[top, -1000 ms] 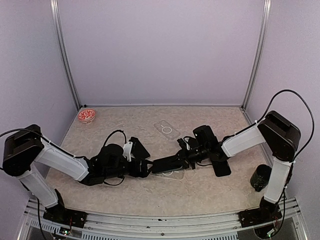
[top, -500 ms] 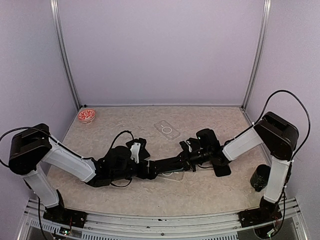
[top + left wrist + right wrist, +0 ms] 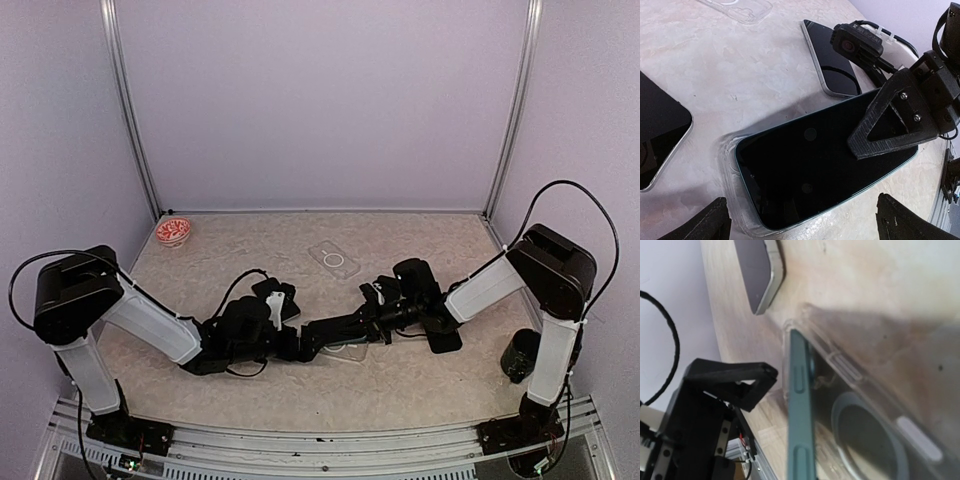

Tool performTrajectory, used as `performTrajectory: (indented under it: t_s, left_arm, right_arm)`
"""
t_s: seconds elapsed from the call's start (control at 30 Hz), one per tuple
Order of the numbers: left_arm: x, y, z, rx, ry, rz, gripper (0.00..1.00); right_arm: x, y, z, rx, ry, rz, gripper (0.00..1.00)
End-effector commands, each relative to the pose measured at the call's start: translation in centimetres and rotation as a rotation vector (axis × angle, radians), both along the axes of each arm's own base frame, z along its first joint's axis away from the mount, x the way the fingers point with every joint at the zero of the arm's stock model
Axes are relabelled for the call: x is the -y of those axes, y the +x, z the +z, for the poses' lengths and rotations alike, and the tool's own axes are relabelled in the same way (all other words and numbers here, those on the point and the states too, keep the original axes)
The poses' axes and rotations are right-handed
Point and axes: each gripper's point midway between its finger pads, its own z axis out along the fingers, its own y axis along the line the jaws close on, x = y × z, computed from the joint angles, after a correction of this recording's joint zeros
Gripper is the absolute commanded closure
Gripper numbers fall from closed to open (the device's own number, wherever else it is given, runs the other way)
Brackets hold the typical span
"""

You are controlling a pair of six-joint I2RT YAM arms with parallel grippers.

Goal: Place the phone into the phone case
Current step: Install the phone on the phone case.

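Observation:
The phone [image 3: 820,160] has a black screen and a teal edge. Its left end rests in the clear phone case [image 3: 730,167] and its right end is tilted up. My right gripper [image 3: 378,318] is shut on that right end; one of its fingers [image 3: 890,130] lies across the screen. In the right wrist view the phone [image 3: 801,430] shows edge-on above the case [image 3: 865,390] with its round ring. My left gripper [image 3: 810,225] is open, its fingertips apart on either side of the phone's near long edge. In the top view it [image 3: 303,340] sits at the phone's left end.
A second clear case [image 3: 335,260] lies further back. A silver-edged phone [image 3: 832,62] lies beyond the right gripper and another phone [image 3: 655,135] at the left. A red bowl [image 3: 173,231] stands at the back left and a dark cup [image 3: 518,355] at the right.
My left arm has moved right, bringing its open gripper up to the phone's left end. The right gripper, still holding the phone, has shifted slightly.

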Motion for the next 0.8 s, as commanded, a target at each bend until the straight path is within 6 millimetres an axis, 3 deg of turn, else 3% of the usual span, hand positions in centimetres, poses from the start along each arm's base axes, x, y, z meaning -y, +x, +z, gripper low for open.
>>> performTrajectory:
  t_s: [0.0,0.77]
  left_arm:
    - [0.9,0.0,-0.1,-0.023,-0.032,-0.021,0.01]
    - [1.7,-1.0,-0.7,-0.062,-0.06,-0.076,0.01]
  right_arm:
    - [0.8,-0.1,-1.7,-0.046,-0.046,-0.032,1.0]
    - [0.0,-0.3,-3.0,-0.082,-0.038,-0.016,1.0]
